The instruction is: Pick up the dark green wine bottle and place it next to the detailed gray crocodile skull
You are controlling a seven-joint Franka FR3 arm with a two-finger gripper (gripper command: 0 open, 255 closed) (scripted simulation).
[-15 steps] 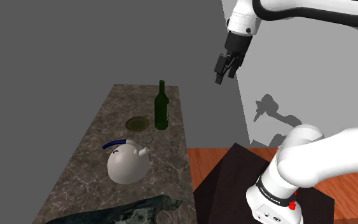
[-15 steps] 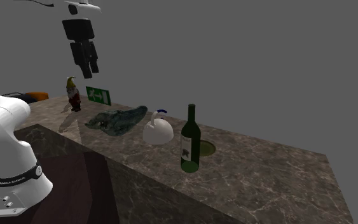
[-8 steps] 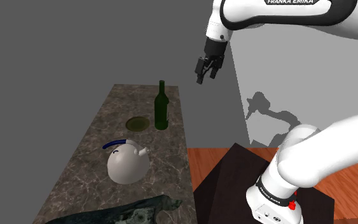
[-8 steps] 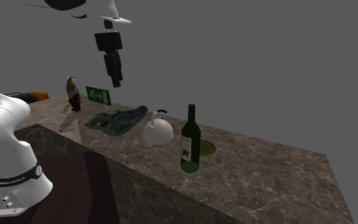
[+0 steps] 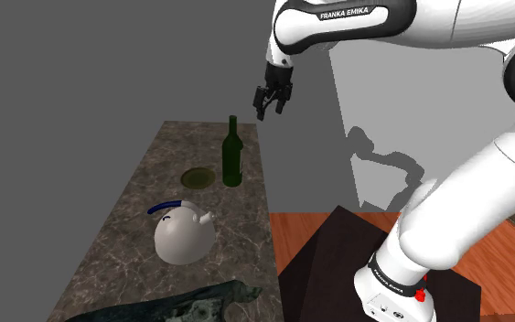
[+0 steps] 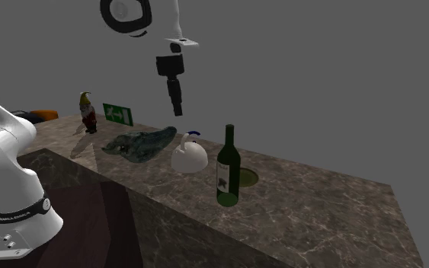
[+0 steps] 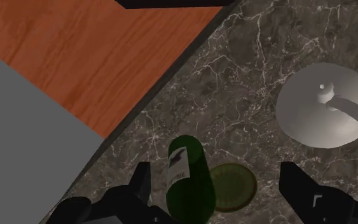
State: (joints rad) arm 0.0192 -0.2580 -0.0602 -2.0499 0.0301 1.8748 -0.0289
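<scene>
A: bottle status?

B: Wine bottle (image 5: 232, 153) is upright on the tabletop (image 5: 127, 240), close to the long edge on the stand's (image 5: 333, 249) side and well toward the end far from the crocodile skull (image 5: 184, 307). Nothing is touching it.

A: looks?

B: Dark green glass with a long narrow neck. The second exterior view shows a pale label with a dark mark on the body (image 6: 228, 167). From the wrist it's seen from above, with the label facing the tabletop edge (image 7: 188, 181).

A: end effector?

B: All black, up in the air (image 5: 269, 102), above the bottle's top and offset past the tabletop edge toward the stand side. The fingers (image 7: 142, 182) stand wide apart with nothing between the pads. In the wrist view the bottle sits low, nearer one finger, with no contact.

A: neighbours?

B: A round olive coaster (image 5: 197, 177) lies flat just beside the bottle, on the side away from that edge. The white teapot (image 5: 184, 234) with a blue handle sits between the bottle and the skull. The skull is grey-green and lies at the near end of the tabletop in the shoulder view.

A: rest of the tabletop?

B: Dark veined marble. In the second exterior view, a gnome figurine (image 6: 88, 113) and a small green sign (image 6: 118, 114) sit past the skull, well apart from the bottle.
</scene>
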